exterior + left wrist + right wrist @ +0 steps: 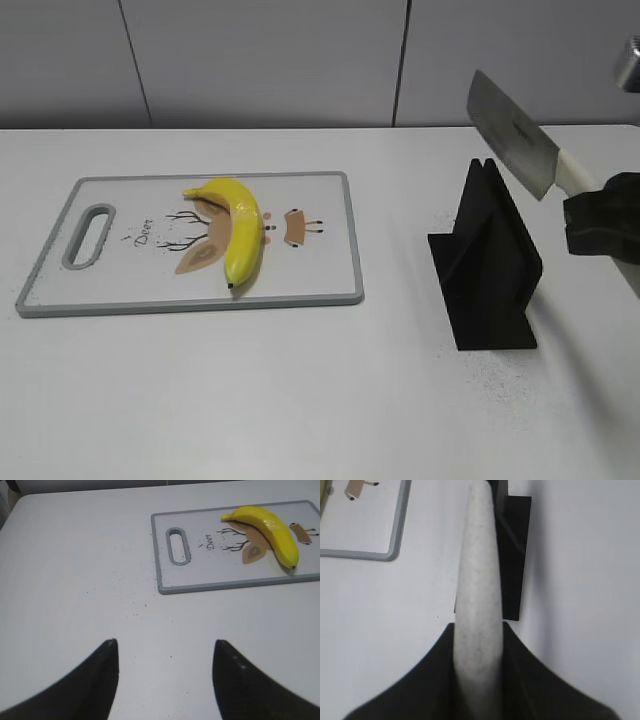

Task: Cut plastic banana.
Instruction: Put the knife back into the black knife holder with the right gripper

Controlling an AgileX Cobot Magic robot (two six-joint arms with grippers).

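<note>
A yellow plastic banana [238, 228] lies on the grey-rimmed cutting board [330, 290] at the left; both also show in the left wrist view, banana [272, 532] and board [165, 560]. My right gripper [598, 222] is shut on the white handle [477, 610] of a cleaver. Its steel blade [512, 133] is raised in the air, just above the black knife stand [485, 265]. My left gripper [165, 652] is open and empty above bare table, near the board's handle end. It does not show in the exterior view.
The black knife stand [512, 555] stands on the white table right of the board. A corner of the board [395, 540] shows in the right wrist view. A grey wall runs behind the table.
</note>
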